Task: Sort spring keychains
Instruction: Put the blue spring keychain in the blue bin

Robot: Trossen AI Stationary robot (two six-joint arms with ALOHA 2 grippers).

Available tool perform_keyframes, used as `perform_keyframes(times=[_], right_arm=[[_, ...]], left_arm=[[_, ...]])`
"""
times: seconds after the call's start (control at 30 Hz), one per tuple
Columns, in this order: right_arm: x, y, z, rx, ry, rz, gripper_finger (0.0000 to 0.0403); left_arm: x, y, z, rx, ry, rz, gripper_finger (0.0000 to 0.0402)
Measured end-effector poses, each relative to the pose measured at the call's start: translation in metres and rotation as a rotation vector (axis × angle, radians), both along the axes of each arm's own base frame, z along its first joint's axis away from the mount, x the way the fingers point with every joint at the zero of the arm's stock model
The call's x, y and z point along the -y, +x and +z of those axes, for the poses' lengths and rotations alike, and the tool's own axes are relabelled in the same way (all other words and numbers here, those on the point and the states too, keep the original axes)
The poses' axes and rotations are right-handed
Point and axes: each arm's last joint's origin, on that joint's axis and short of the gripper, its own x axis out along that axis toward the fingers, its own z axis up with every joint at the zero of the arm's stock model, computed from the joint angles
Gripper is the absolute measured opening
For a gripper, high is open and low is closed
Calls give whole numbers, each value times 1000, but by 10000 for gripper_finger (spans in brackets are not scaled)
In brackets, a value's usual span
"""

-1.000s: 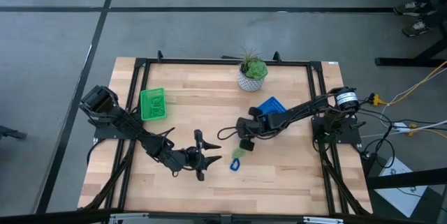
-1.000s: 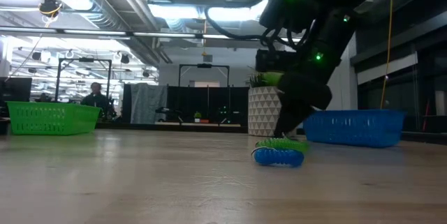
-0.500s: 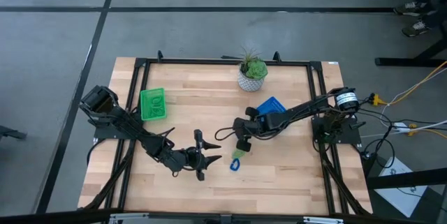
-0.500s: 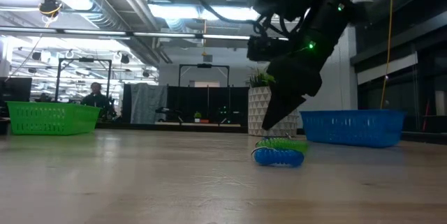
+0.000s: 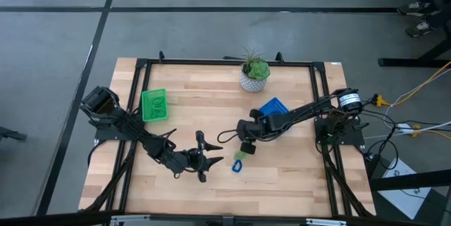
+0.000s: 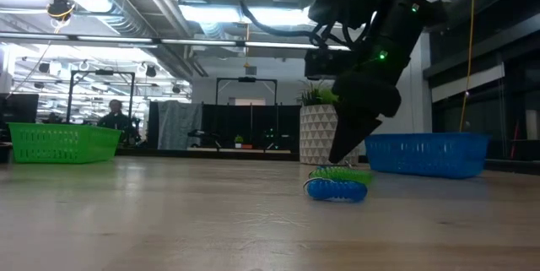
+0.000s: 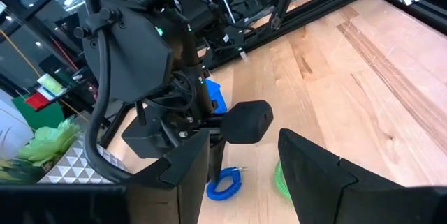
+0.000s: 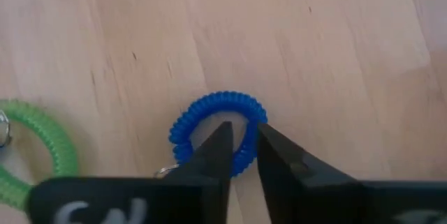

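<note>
The right hand [image 5: 242,146] sits at the centre of the high view, pointing down at the wooden surface [image 5: 211,113]. Its own wrist view shows its two dark fingers [image 8: 213,155] almost pressed together, only a thin gap between them, with nothing held. The fingertips hang directly over a blue spring keychain [image 8: 218,132], a small coiled loop lying flat on the wood; the tips overlap the lower part of the loop in that view, though whether they touch it cannot be told. A green spring keychain [image 8: 33,151] lies near it at the left edge of that frame.

In the high view the green spring keychain [image 5: 241,155] lies just below the right hand and the blue one [image 5: 237,166] just beyond it, lower in the frame. In the low view the two coils [image 6: 337,185] lie together on the surface at centre right, with the right hand above them.

The left hand [image 5: 208,157] rests low and left of centre in the high view, its fingers [image 7: 307,168] spread wide and empty, aimed toward the two keychains.

Farther out, a blue tray [image 5: 273,106] lies right of centre behind the right arm, a green tray [image 5: 154,105] sits in the left part of the surface, and a potted plant [image 5: 254,71] stands at the top centre edge.
</note>
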Motion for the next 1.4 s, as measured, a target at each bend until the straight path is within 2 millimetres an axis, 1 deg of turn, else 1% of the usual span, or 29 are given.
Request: perform_keyframes(times=[0.23, 0.37, 0.5, 0.63, 0.8, 0.9, 1.0, 1.23, 1.4], right_arm=[[1, 0, 0, 5, 14, -24, 151], [1, 0, 0, 6, -11, -31, 188], [4, -1, -4, 4, -13, -38, 203], [9, -6, -15, -14, -12, -53, 205], [16, -10, -20, -13, 32, -91, 205], [16, -9, -20, -8, 47, -85, 199], [16, -9, -20, -7, 63, -65, 179], [14, -8, -21, -10, 118, -35, 91], [14, -8, -21, -16, 118, -12, 30]], left_arm=[[0, 0, 0, 2, -7, 1, 169], [0, 0, 0, 2, -8, 1, 169], [0, 0, 0, 2, -7, 2, 169], [0, 0, 0, 2, -8, 2, 169], [0, 0, 0, 4, -15, 4, 169], [-2, 1, 0, 4, -16, 8, 169], [-2, 1, 0, 4, -15, 9, 169], [-2, 1, 0, 3, -15, 9, 169], [-2, 1, 0, 3, -15, 9, 169]])
